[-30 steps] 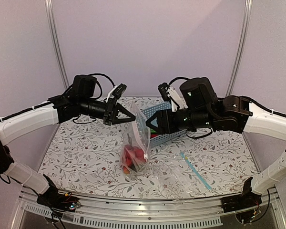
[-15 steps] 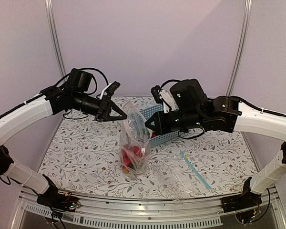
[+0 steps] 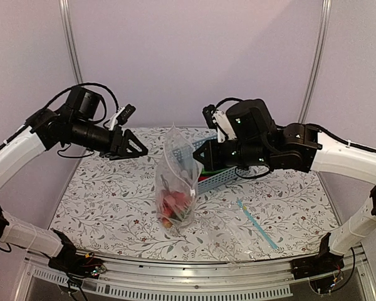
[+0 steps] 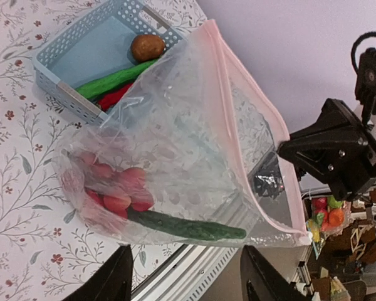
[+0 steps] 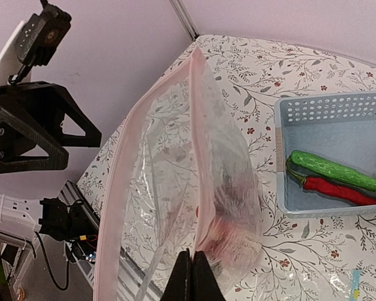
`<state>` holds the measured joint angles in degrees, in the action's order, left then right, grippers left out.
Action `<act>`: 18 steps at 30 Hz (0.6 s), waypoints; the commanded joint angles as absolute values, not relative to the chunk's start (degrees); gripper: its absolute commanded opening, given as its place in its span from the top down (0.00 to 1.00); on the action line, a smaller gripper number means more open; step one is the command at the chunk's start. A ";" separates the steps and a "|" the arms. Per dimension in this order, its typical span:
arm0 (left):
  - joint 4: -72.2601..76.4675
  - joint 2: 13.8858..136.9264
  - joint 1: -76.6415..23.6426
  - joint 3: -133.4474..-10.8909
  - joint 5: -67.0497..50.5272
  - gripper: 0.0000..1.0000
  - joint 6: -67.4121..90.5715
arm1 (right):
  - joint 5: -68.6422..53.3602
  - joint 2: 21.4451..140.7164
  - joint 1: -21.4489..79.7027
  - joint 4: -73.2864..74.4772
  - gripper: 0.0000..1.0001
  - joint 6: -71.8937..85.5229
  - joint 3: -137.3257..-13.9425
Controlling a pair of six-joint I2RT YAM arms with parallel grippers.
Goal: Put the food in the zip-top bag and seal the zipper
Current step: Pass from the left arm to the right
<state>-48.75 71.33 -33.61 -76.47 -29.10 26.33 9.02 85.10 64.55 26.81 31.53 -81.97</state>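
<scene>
Hanging from my right jaws, clenched on its mouth edge, the zip-top bag (image 3: 178,169) gaped over the counter (image 3: 100,200), pink zipper (image 5: 115,188) unsealed. Fruits (image 4: 116,188) and one green vegetable (image 4: 188,227) lay inside; the potato (image 4: 148,47), chili (image 4: 116,97) and second green vegetable (image 4: 116,80) sat in the blue basket (image 4: 94,56). My left jaws stood released, apart from the bag.

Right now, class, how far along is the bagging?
Done: the red-yellow fruits and one green vegetable lie inside the zip-top bag. In hand: the right gripper pinches its edge; the left gripper is open. Left: the potato, chili and second green vegetable sit in the basket; the zipper gapes.
</scene>
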 commanded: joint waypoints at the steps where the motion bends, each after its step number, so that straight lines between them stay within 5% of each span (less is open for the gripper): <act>1: -41.71 67.94 -33.29 -73.31 -35.68 0.33 33.32 | 12.11 86.83 66.02 26.13 1.00 31.63 -85.23; 8: -38.18 68.09 -35.99 -71.70 -37.32 0.13 36.84 | 13.53 88.87 66.95 25.33 1.00 31.20 -86.97; 18: -31.75 72.20 -40.18 -72.22 -37.90 0.29 40.91 | 13.59 90.97 68.41 24.59 1.00 30.86 -88.67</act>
